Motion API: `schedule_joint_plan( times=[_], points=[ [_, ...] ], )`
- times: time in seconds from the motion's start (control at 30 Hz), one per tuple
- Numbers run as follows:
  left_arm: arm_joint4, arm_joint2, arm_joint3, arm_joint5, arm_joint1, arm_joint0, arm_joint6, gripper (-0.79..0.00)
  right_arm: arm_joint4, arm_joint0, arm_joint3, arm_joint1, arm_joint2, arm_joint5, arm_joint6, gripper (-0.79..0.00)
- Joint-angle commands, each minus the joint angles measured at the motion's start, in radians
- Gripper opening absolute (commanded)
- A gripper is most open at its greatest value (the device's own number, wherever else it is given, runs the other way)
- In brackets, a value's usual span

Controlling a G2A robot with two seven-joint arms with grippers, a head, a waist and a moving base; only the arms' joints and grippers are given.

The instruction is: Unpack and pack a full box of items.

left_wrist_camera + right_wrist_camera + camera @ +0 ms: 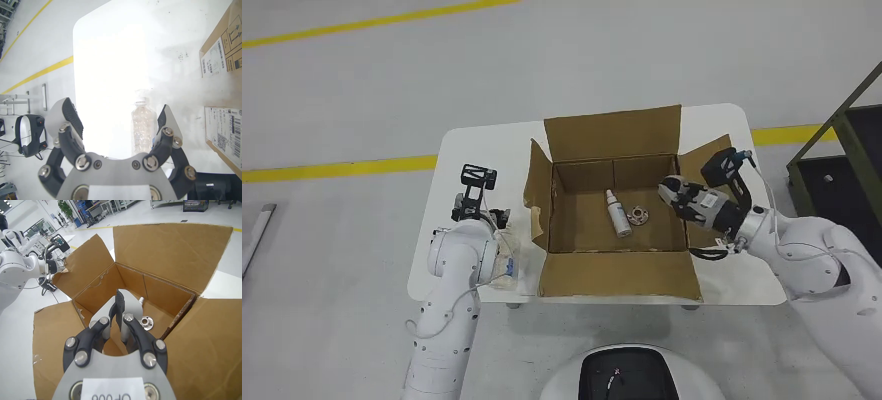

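While your left gripper (117,111) hangs spread by a clear plastic bottle (142,128), right gripper (118,298): pressed together. Brown cardboard box (617,275): open.

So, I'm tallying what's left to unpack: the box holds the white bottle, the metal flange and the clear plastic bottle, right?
Not quite: the clear plastic bottle lies on the table outside the box, as the left wrist view shows. The box holds the white bottle and the metal flange.
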Motion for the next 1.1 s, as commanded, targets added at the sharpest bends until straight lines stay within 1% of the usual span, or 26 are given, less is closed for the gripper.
schedule_joint_plan(
  times=[0.0,0.07,0.1,0.13,0.17,0.2,0.23,0.33,0.4,0.47,0.97,1.0,1.07],
  points=[
    [0.0,0.0,0.0,0.0,0.0,0.0,0.0,0.0,-0.072,0.005,-0.039,0.001,-0.015,0.043,0.039,-0.785],
    [0.0,0.0,0.0,0.0,0.0,0.0,0.0,0.0,-0.151,0.017,-0.087,-0.001,-0.039,0.147,0.089,-0.785],
    [0.0,0.0,0.0,0.0,0.0,0.0,0.0,0.0,-0.183,0.025,-0.108,-0.002,-0.053,0.181,0.107,-0.785],
    [0.0,0.0,0.0,0.0,0.0,0.0,0.0,0.0,-0.238,0.04,-0.136,-0.006,-0.081,0.25,0.133,-0.785],
    [0.0,0.0,0.0,0.0,0.0,0.0,0.0,0.0,-0.272,0.051,-0.148,-0.01,-0.107,0.309,0.157,-0.785],
    [0.0,0.0,0.0,0.0,0.0,0.0,0.0,0.0,-0.29,0.062,-0.151,-0.013,-0.126,0.343,0.177,-0.785],
    [0.0,0.0,0.0,0.0,0.0,0.0,0.0,0.0,-0.318,0.091,-0.14,-0.02,-0.164,0.417,0.214,-0.785],
    [0.0,0.0,0.0,0.0,0.0,0.0,0.0,0.0,-0.372,0.177,-0.075,-0.039,-0.252,0.506,0.273,-0.785],
    [0.0,0.0,0.0,0.0,0.0,0.0,0.0,0.0,-0.387,0.228,-0.006,-0.053,-0.302,0.547,0.288,-0.785],
    [0.0,0.0,0.0,0.0,0.0,0.0,0.0,0.0,-0.38,0.272,0.06,-0.065,-0.336,0.56,0.294,-0.785],
    [0.0,0.0,0.0,0.0,0.0,0.0,0.0,0.0,-0.38,0.268,0.058,-0.065,-0.338,0.558,0.288,-0.785],
    [0.0,0.0,0.0,0.0,0.0,0.0,0.0,0.0,-0.392,0.261,0.052,-0.066,-0.342,0.557,0.276,-0.785],
    [0.0,0.0,0.0,0.0,0.0,0.0,0.0,0.0,-0.431,0.27,0.041,-0.07,-0.361,0.571,0.292,-0.785]
  ],
)
